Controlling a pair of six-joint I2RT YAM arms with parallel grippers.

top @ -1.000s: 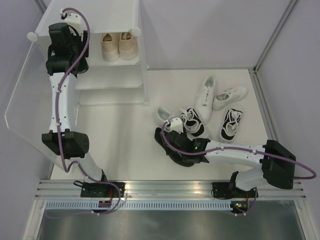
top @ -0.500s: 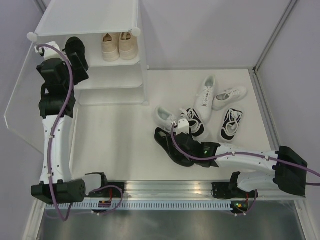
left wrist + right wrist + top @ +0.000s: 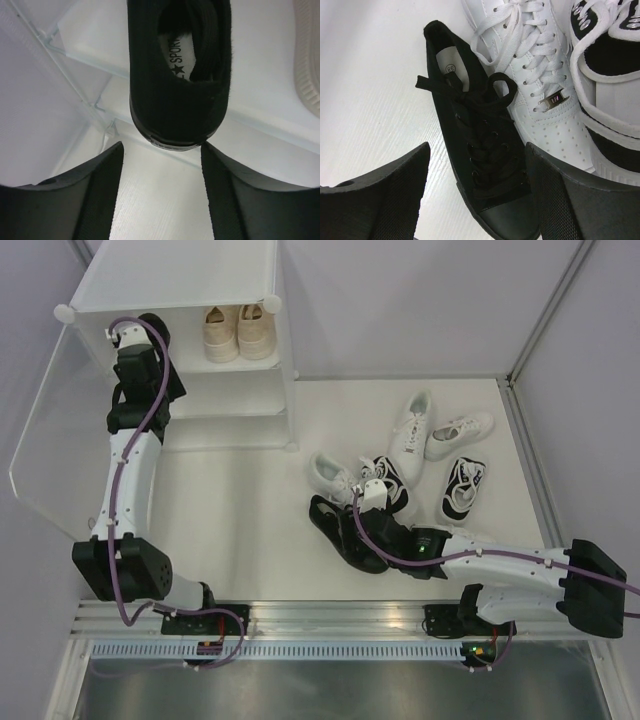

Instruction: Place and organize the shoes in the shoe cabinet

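Observation:
An all-black sneaker (image 3: 180,75) lies on a shelf of the white shoe cabinet (image 3: 215,400), heel toward my left gripper (image 3: 161,150). That gripper is open and empty just behind the heel, not touching it; in the top view (image 3: 150,340) my arm mostly hides the shoe. The beige pair (image 3: 240,332) stands to its right on the same shelf. My right gripper (image 3: 477,150) is open, its jaws straddling the toe half of the second black sneaker (image 3: 475,125) on the floor (image 3: 335,532).
A white sneaker (image 3: 540,85) and a black-and-white one (image 3: 610,75) lie against the black shoe's right side. Further white (image 3: 412,430) and black-and-white (image 3: 462,488) sneakers lie beyond. The cabinet's frosted door (image 3: 40,440) hangs open at the left.
My left gripper has moved down by the black sneaker on the shelf and begun to close behind its heel. My right gripper has stayed over the black sneaker on the floor.

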